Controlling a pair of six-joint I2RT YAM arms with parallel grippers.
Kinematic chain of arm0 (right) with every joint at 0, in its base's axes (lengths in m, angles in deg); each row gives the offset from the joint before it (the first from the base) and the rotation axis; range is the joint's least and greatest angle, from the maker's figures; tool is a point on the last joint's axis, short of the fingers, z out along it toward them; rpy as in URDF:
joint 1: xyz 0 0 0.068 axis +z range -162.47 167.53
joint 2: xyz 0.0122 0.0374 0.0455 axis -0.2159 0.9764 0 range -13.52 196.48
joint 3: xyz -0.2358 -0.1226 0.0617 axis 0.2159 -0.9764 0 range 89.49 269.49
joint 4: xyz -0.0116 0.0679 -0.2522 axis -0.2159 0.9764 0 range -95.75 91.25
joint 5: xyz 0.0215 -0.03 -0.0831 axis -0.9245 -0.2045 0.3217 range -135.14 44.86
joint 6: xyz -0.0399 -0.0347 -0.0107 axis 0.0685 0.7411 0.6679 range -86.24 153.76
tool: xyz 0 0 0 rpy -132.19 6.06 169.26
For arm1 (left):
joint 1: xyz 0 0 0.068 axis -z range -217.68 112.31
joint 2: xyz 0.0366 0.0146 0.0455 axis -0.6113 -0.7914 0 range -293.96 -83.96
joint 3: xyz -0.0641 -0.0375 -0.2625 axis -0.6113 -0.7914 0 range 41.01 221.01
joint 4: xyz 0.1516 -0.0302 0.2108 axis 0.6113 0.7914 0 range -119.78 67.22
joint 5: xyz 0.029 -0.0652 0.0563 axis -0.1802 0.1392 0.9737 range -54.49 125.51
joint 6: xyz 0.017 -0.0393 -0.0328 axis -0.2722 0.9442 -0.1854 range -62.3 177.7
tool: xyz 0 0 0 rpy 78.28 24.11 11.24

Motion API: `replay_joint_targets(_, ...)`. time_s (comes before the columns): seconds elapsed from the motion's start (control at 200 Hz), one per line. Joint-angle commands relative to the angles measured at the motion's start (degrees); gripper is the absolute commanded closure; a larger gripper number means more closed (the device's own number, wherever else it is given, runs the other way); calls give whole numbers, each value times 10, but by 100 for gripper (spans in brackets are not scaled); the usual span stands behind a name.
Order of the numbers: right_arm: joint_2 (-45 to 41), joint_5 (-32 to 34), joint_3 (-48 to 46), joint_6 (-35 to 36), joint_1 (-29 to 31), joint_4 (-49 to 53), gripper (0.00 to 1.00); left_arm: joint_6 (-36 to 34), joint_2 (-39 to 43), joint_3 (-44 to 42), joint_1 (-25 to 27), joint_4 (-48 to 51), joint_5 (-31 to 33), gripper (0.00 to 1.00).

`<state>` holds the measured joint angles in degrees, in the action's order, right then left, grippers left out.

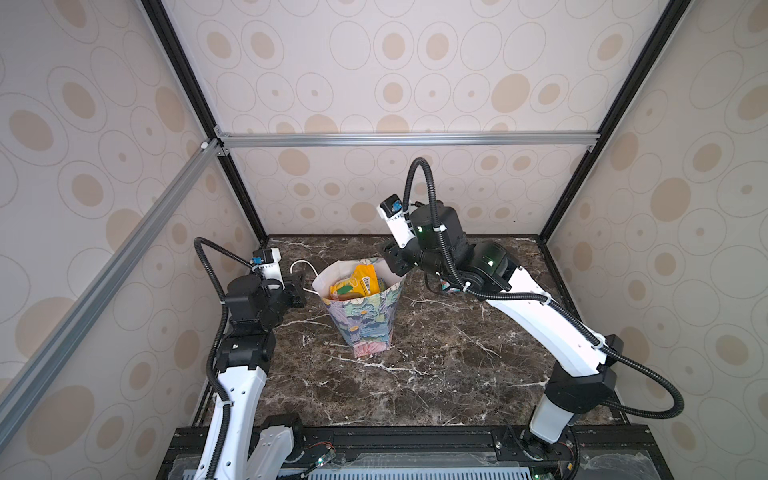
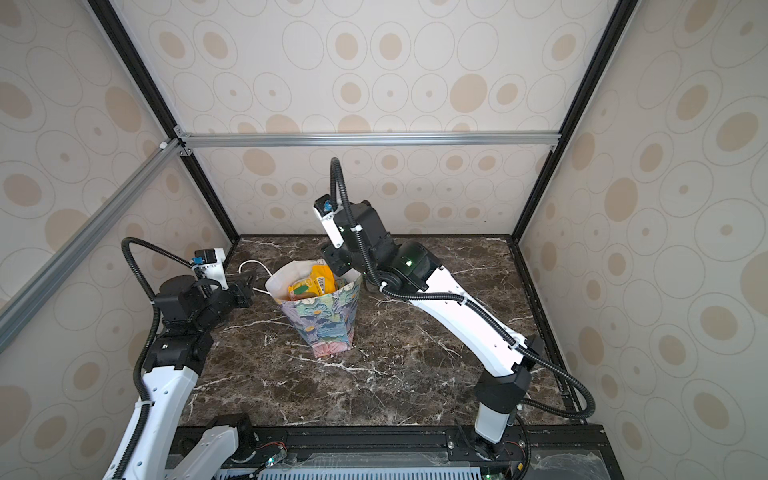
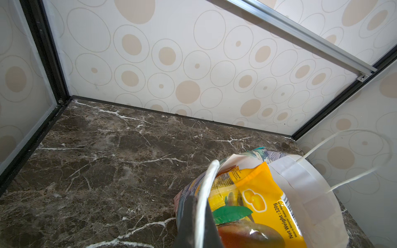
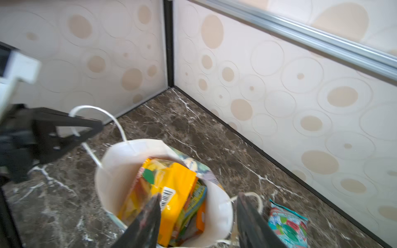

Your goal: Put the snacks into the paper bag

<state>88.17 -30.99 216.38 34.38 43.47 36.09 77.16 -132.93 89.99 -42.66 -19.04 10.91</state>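
While the right end effector (image 4: 198, 221) hangs over the mouth of the paper bag (image 1: 365, 324) with its jaws apart and nothing between them, one teal packet (image 4: 287, 225) lies flat on the tabletop (image 1: 436, 374). It sits just beside the bag, on the side away from the left arm and under the right wrist. The right arm is clearly the nearer one, so my guess is that the next reach goes outward and down past the bag's rim. The packet's long axis cannot be told, since the right wrist view cuts it off. It looks glossy and crinkled, with red and green print. The left end effector (image 3: 200, 206) is clamped on a white strip at the bag's near edge, whether rim or cord handle I cannot tell, and appears to steady the bag upright. The other snacks stand packed inside, a yellow packet (image 1: 359, 280) with a barcode on top, orange and green ones beside it.
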Motion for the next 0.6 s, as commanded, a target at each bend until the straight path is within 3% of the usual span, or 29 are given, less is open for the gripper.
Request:
replay_joint_targets(0.0,54,-28,43,-26,5,29,39,-12,-6,23,3,-17,-20,100)
replay_joint_targets(0.135,172,-33,201,-47,-4,144,39,-21,-4,28,5,-10,-20,100)
replay_joint_targets(0.235,241,-72,313,-87,-29,228,40,-31,-3,32,5,1,-16,100)
replay_joint_targets(0.42,219,-121,222,-161,-62,210,39,-31,-5,35,6,1,-18,100)
replay_joint_targets(0.595,234,-142,218,-195,-71,224,31,-32,-7,41,6,0,-20,100)
